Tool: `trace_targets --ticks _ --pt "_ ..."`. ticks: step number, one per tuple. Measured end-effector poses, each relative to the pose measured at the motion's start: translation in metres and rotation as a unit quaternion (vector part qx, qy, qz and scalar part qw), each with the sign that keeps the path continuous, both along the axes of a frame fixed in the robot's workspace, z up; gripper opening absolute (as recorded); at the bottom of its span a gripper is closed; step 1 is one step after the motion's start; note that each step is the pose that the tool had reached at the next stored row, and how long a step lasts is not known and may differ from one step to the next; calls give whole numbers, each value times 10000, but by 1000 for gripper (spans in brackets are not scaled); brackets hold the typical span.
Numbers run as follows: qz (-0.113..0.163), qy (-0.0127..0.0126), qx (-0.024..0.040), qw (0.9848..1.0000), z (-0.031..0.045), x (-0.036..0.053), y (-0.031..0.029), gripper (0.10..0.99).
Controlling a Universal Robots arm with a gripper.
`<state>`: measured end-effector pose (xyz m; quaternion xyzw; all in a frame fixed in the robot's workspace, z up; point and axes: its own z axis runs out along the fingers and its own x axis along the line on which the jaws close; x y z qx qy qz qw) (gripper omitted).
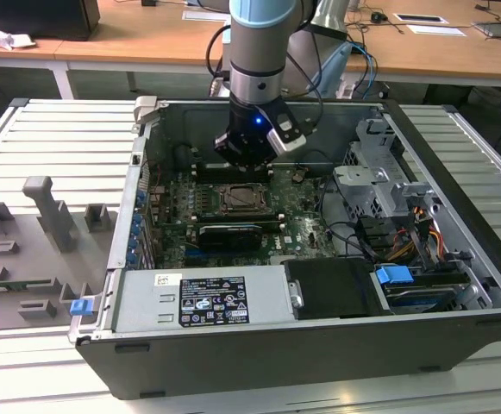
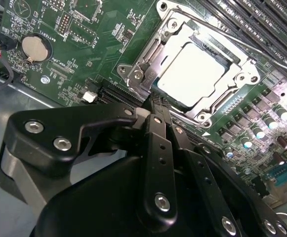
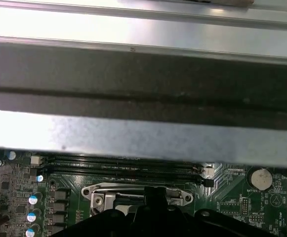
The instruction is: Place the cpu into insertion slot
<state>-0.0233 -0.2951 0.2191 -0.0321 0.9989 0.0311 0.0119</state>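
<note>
**Gripper above a seated chip**

The gripper (image 2: 155, 111) is seen in the second wrist view with its black fingers (image 2: 158, 148) drawn together to a narrow tip and nothing held between them. Just beyond that tip, one cpu (image 2: 192, 74) is shown lying flat inside one insertion slot (image 2: 183, 69), its pale face framed by the shiny metal bracket (the chip is apart from the fingers). In the exterior view the gripper (image 1: 248, 159) is held just above the insertion slot (image 1: 236, 200), on the green motherboard (image 1: 306, 220). One round coin battery (image 2: 36, 47) is mounted on the board, and long black memory slots (image 3: 123, 165) run beside the socket.

The board is housed in one open computer case (image 1: 319, 345) laid on a ribbed grey surface (image 1: 52, 147); wooden desks (image 1: 147, 39) stand behind. The arm (image 1: 259, 52) is posed nearly vertical, pointing down into the case.
</note>
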Motion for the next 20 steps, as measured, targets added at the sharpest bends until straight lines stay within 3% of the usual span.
trace_targets --ticks 20 --pt "0 0 0 10000 12 0 -50 106"
